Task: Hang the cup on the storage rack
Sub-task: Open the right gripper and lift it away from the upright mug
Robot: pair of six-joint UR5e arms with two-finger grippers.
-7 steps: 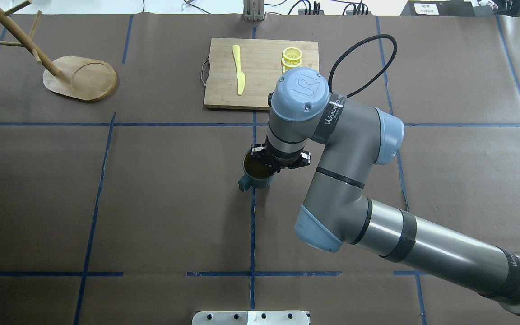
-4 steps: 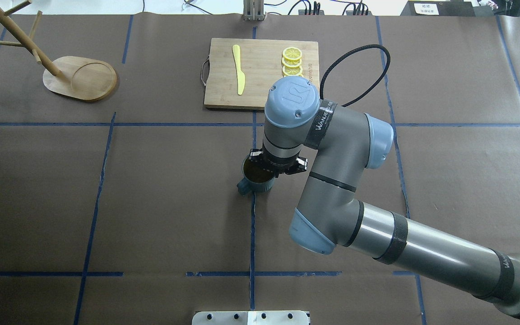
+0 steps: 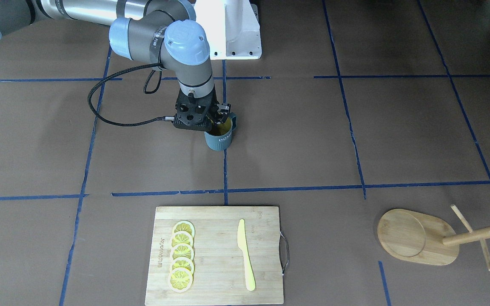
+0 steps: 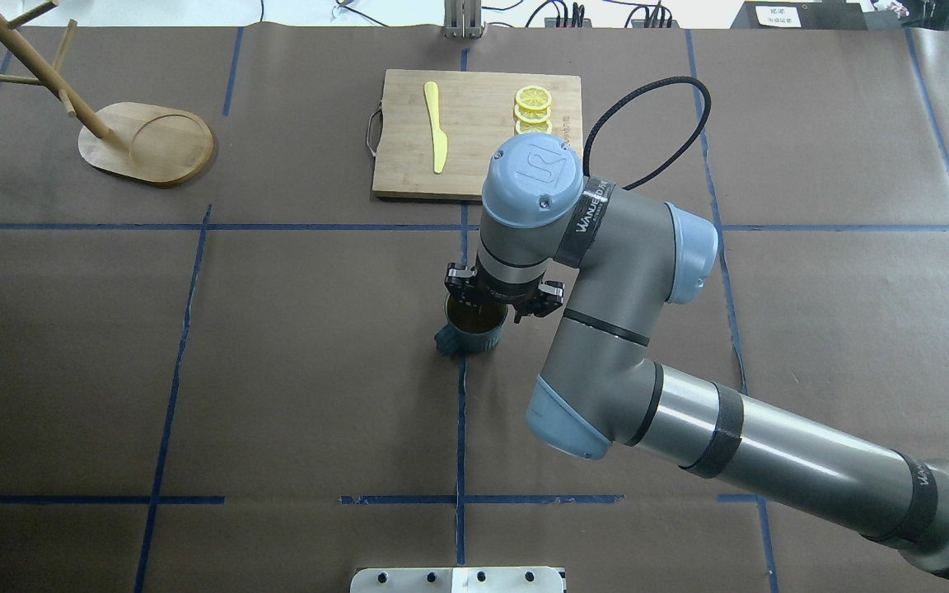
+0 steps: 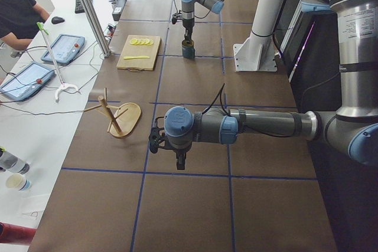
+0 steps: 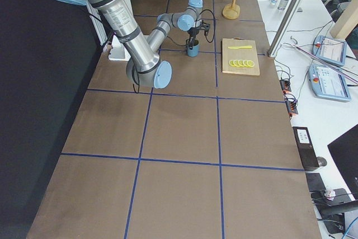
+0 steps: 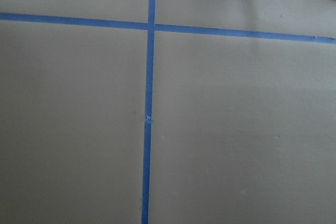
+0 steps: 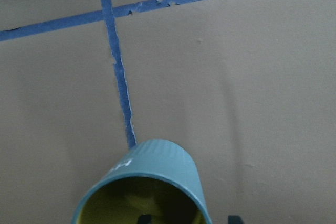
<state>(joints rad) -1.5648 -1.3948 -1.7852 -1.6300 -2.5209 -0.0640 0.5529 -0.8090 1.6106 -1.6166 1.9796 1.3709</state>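
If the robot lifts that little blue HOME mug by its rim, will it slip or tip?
The cup looks stiff and glazed, so probably slippery, though its ribbed wall may help the right gripper, which straddles the rim. It is small, likely light. The handle juts to one side, so it might tilt a little.

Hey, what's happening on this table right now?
The robot's right hand is down on a small blue mug mid-table, one finger inside its rim and one outside, now opening. The wooden rack meant to hold it stands far off with nothing on it. The left arm hovers elsewhere.
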